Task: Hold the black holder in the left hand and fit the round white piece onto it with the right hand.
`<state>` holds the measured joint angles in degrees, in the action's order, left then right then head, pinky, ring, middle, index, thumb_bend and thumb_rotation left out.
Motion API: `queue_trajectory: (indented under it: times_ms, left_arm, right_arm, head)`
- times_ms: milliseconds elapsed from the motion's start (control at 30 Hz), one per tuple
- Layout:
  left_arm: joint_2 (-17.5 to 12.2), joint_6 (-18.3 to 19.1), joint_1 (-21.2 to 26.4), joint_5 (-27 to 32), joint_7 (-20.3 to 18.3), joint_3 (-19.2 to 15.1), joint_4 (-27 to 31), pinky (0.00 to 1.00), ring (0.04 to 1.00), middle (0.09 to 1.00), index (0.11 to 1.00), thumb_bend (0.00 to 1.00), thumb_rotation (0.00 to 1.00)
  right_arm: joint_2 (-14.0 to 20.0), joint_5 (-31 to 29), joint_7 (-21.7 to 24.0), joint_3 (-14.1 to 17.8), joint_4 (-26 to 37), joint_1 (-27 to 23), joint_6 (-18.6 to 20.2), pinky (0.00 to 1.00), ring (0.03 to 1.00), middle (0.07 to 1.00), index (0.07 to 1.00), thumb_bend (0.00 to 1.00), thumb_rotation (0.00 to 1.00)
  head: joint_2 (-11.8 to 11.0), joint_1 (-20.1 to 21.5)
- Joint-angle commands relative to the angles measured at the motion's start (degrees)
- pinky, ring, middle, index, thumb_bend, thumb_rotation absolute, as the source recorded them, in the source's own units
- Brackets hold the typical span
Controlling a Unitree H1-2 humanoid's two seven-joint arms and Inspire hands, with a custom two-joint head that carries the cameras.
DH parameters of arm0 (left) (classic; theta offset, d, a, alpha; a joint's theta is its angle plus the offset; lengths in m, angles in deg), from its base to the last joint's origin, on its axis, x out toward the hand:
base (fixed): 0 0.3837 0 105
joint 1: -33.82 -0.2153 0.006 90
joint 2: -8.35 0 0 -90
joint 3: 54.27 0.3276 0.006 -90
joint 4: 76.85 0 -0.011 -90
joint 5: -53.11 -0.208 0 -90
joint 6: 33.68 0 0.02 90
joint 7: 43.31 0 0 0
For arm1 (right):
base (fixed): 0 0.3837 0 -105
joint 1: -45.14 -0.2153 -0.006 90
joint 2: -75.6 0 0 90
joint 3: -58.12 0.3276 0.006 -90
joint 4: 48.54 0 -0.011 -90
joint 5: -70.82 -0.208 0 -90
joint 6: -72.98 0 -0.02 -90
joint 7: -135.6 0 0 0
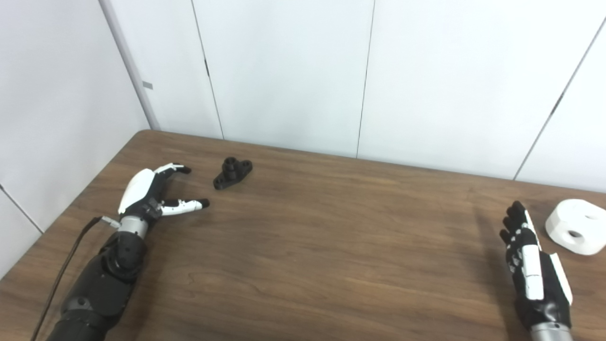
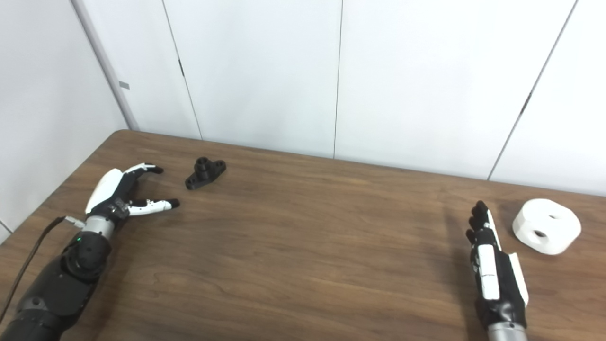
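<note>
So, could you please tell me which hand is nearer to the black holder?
Left. The left hand lies open just left of the black holder; the right hand is far across the table.

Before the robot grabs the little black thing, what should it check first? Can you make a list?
1. Left hand empty, fingers apart: ok.
2. Black holder lying free on the table, nothing on it: ok.
3. Clear path from the left hand to the holder, which lies just past its fingertips: ok.
4. Right hand empty and open: ok.
5. Round white piece in view beside the right hand, not touched: ok.
6. Which way the holder's post must face to fit the white piece's holes: cannot tell.
</note>
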<state>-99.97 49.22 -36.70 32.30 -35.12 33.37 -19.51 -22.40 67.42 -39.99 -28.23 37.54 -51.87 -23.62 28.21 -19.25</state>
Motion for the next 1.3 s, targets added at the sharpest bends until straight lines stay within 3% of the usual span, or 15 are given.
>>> queue_trajectory:
  times_ms: [0,233,333,833,1267]
  left_arm:
    - [-1.7,0.5,1.7,-1.2,-0.8,1.1,-1.2,0.88,0.935,0.897,0.778,0.93,0.38]
    - [-2.3,-0.4,3.5,-2.3,-1.2,3.6,-4.5,0.95,0.944,0.902,0.775,0.94,0.33]
    - [-2.8,-1.1,4.1,-2.7,-1.3,4.7,-5.6,0.97,0.945,0.903,0.777,0.95,0.33]
    - [-4.1,-2.0,5.1,-3.9,-1.2,7.4,-7.1,0.96,0.927,0.887,0.759,1.00,0.28]
    - [-2.3,-1.0,7.3,-3.7,-1.4,8.5,-8.5,0.96,0.933,0.891,0.753,0.95,0.28]
  right_arm:
    - [0.0,-0.5,0.0,0.1,2.1,-0.1,-0.5,1.00,1.000,1.000,1.000,0.51,1.00]
    - [-0.3,-0.6,-0.1,0.0,4.3,0.4,0.0,1.00,1.000,1.000,1.000,0.43,1.00]
    - [-0.3,-0.6,0.0,-0.1,4.9,0.3,0.3,1.00,1.000,1.000,1.000,0.45,1.00]
    - [-0.7,-0.2,-0.1,-0.2,5.7,-0.1,1.3,1.00,1.000,1.000,1.000,0.45,1.00]
    - [-0.9,1.5,-0.8,-0.8,6.5,0.2,3.5,1.00,1.000,1.000,1.000,0.57,1.00]
  head:
    - [0.1,0.0]
    - [0.2,0.0]
    - [0.5,-0.1]
    - [0.4,0.3]
    - [0.4,0.9]
